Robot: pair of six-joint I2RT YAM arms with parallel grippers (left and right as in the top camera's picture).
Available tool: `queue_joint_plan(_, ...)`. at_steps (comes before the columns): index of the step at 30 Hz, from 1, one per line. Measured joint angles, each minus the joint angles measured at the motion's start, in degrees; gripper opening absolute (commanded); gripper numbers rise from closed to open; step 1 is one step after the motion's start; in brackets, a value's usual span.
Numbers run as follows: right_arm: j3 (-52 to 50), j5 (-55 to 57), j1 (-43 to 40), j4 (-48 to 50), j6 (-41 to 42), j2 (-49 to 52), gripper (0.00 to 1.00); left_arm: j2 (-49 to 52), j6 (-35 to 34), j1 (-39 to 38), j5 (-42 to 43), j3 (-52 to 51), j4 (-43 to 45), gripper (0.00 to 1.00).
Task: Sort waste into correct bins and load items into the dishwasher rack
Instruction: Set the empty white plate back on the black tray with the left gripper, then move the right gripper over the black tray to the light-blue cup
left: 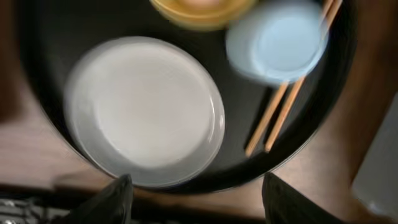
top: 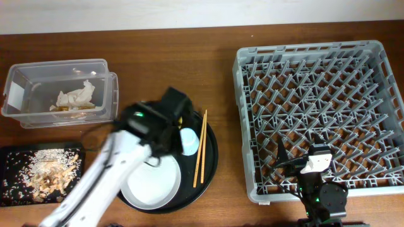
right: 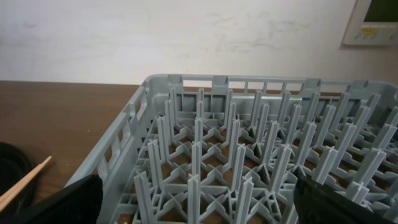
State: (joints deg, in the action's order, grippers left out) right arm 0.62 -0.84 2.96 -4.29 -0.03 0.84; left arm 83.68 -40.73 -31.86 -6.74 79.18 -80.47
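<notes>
My left gripper [left: 196,183] hangs open above the round black tray [left: 37,37], with nothing between its fingers. Below it lie the pale plate [left: 143,109], the light blue cup [left: 280,43], the yellow bowl [left: 199,15] and the wooden chopsticks [left: 280,112]. From overhead the left arm [top: 148,123] hides most of the bowl. The napkin [top: 76,98] lies in the clear box [top: 19,85], and food scraps [top: 47,170] cover the flat black tray [top: 12,189]. My right gripper [right: 196,186] stands open over the front left corner of the grey rack [right: 249,149].
The rack [top: 243,126] fills the right side of the table, and no dishes show among its pegs. The round tray [top: 211,157] sits between the bins and the rack. A pale wall runs behind the table's far edge.
</notes>
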Motion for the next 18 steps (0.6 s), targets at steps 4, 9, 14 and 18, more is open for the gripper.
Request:
queue_joint_plan(4, 0.0, 0.0, 0.0, 0.0, -0.04, 0.0, 0.98, -5.7, 0.44, 7.78, -4.72, 8.24, -3.28, 0.99)
queue_joint_plan(9, 0.0, 0.0, 0.0, 0.0, -0.02, 0.02, 0.98, -14.21, 0.61, 23.34, -7.39, 9.75, -3.69, 0.99)
queue_joint_plan(14, 0.0, 0.0, 0.0, 0.0, 0.0, 0.0, 0.98, -15.13, 0.61, 37.44, -7.32, 9.75, -3.98, 0.99)
queue_joint_plan(18, 0.0, -0.11, 0.0, 0.04, 0.13, 0.0, 0.98, -14.38, 0.61, 47.58, -5.75, 9.75, -4.44, 0.99)
